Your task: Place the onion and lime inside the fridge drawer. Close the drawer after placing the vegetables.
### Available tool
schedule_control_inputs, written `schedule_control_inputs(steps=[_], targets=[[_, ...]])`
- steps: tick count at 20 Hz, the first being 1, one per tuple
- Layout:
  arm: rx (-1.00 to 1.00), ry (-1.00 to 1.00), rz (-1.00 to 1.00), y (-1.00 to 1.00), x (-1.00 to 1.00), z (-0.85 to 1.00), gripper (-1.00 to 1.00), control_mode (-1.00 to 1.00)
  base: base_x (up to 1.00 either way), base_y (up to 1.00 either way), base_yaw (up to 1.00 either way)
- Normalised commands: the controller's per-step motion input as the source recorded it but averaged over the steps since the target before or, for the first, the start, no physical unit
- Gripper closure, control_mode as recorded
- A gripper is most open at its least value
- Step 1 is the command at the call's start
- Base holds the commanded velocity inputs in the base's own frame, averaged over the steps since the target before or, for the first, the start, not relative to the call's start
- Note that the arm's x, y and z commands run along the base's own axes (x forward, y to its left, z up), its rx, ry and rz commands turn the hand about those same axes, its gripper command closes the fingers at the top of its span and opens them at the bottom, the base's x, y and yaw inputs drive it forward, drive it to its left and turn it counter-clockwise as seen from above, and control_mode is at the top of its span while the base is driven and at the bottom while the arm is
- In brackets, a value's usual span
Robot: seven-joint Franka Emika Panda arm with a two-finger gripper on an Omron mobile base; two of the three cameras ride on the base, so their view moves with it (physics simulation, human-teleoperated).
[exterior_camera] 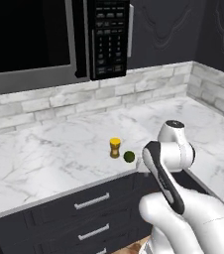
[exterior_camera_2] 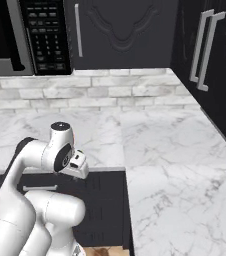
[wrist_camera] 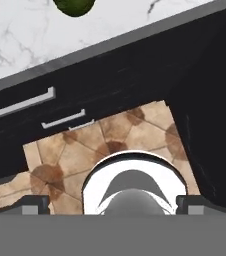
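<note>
A white marble counter (exterior_camera: 59, 149) wraps around a corner below a pale brick backsplash (exterior_camera: 44, 101), with dark wall cabinets (exterior_camera_2: 125, 30) and a microwave (exterior_camera: 49, 39) above it. Under the counter run dark drawers with silver bar handles (exterior_camera: 91, 201), and the hand view looks down past them to a brown tiled floor (wrist_camera: 100, 145). The white arm (exterior_camera: 171, 163) is folded over the counter's front edge at the inner corner. The lime (exterior_camera: 129, 157) sits on the marble close to that edge, just beside a small yellow and brown shaker (exterior_camera: 115, 148). In the hand view the lime (wrist_camera: 75, 6) lies at the very top, well apart from the fingers. The fingers are open; nothing is seen held.
</note>
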Motion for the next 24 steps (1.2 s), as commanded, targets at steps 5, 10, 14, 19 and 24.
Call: schedule_control_inputs(steps=[5,10,14,19,24], targets=[[0.0,0.04,0.19,0.07,1.0,-0.02,-1.0,-1.0,0.0,0.0,0.0],[-0.02,0.09,0.15,0.0,0.76,0.0,-1.0,-1.0,0.0,0.0,0.0],[-0.01,0.01,0.13,0.04,0.38,-0.26,-1.0,-1.0,0.0,0.0,0.0],[-0.02,0.0,0.13,0.04,0.37,-0.33,-1.0,-1.0,0.0,0.0,0.0],[-0.03,0.0,0.09,0.18,0.35,-0.34,-1.0,-1.0,0.0,0.0,0.0]])
